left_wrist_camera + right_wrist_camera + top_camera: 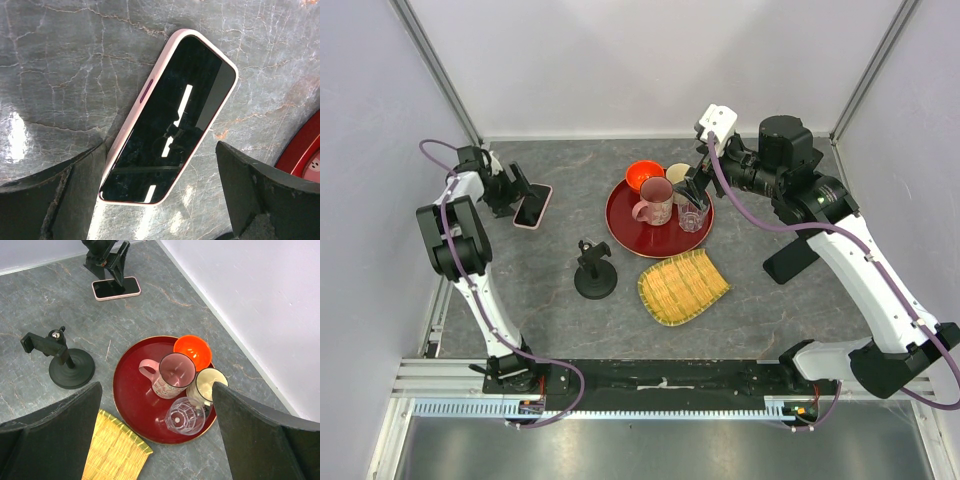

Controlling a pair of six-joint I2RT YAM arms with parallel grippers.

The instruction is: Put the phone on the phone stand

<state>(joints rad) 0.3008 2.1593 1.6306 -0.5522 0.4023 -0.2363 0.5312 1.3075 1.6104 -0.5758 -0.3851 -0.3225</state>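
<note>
The left gripper (160,170) is open around the phone (172,115), maybe touching it. The stand (594,272) is at its four o'clock. The right gripper (155,390) is open too.

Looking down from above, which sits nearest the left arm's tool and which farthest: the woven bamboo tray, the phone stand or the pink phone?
1. Pink phone: right at the left tool, on the far left.
2. Phone stand: towards the middle, closer to the arms' bases.
3. Woven bamboo tray: right of the stand, clearly farthest.
</note>
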